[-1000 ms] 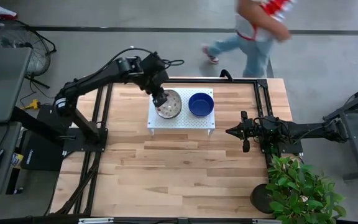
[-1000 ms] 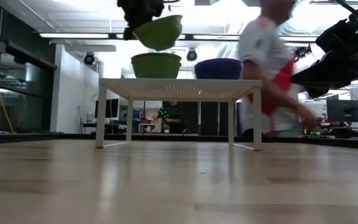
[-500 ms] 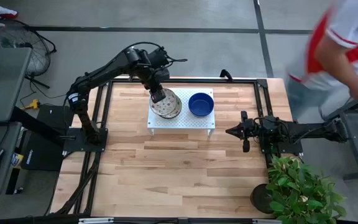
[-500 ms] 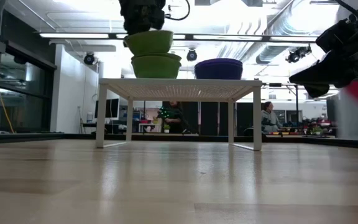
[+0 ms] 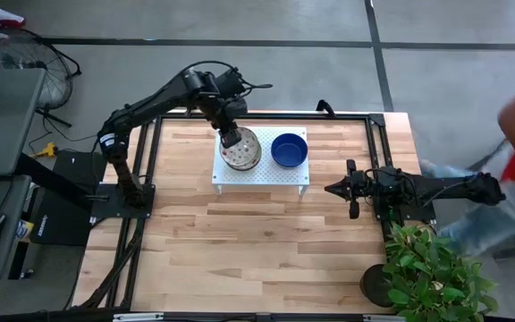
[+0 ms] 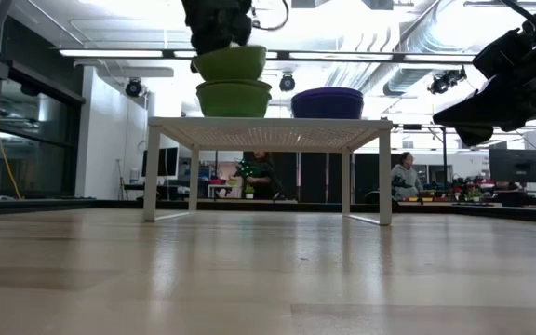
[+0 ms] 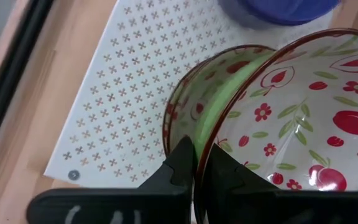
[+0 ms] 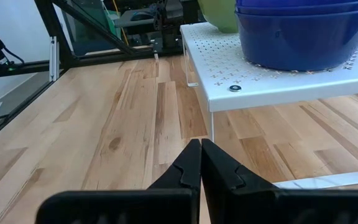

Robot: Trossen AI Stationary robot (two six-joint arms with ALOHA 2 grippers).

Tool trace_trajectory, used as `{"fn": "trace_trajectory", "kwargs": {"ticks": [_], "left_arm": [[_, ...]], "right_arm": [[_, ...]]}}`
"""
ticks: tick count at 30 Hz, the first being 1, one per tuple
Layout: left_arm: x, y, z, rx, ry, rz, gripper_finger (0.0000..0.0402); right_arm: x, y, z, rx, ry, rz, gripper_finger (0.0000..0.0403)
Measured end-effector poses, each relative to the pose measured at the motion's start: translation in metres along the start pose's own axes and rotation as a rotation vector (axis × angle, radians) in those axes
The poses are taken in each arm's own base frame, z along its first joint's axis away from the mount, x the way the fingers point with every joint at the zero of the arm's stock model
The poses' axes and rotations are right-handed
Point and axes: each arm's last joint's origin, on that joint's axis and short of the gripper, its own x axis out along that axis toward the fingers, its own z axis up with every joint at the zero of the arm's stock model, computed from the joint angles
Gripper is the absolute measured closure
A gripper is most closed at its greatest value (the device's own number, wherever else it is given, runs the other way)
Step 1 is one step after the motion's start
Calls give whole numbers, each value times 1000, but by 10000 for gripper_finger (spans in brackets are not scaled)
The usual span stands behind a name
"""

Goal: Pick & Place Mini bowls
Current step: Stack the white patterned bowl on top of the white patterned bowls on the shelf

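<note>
Nesting patterned bowl [image 7: 303, 118] inside another [image 7: 194, 102], left jaws pinching its rim; right jaws closed.

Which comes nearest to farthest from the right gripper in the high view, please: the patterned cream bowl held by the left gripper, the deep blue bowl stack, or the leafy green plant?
1. Deep blue bowl stack, on the near end of the white perforated rack.
2. Patterned cream bowl, at the rack's far end, under the left gripper.
3. Leafy green plant, at the table corner.
</note>
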Motion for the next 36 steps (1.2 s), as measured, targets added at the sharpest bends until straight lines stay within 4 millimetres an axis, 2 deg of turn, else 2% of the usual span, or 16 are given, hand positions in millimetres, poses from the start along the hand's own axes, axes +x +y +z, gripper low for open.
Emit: {"fn": "trace_trajectory", "kwargs": {"ticks": [7, 13, 21, 36], "left_arm": [[18, 4, 4, -1, 56, -8, 395], [17, 4, 6, 8, 34, -7, 394], [17, 3, 6, 26, 28, -12, 355], [17, 3, 5, 51, 43, -26, 349]], "right_arm": [[0, 0, 0, 0, 0, 0, 402], [0, 0, 0, 0, 0, 0, 402], [0, 0, 0, 0, 0, 0, 403], [0, 0, 0, 0, 0, 0, 402]]}}
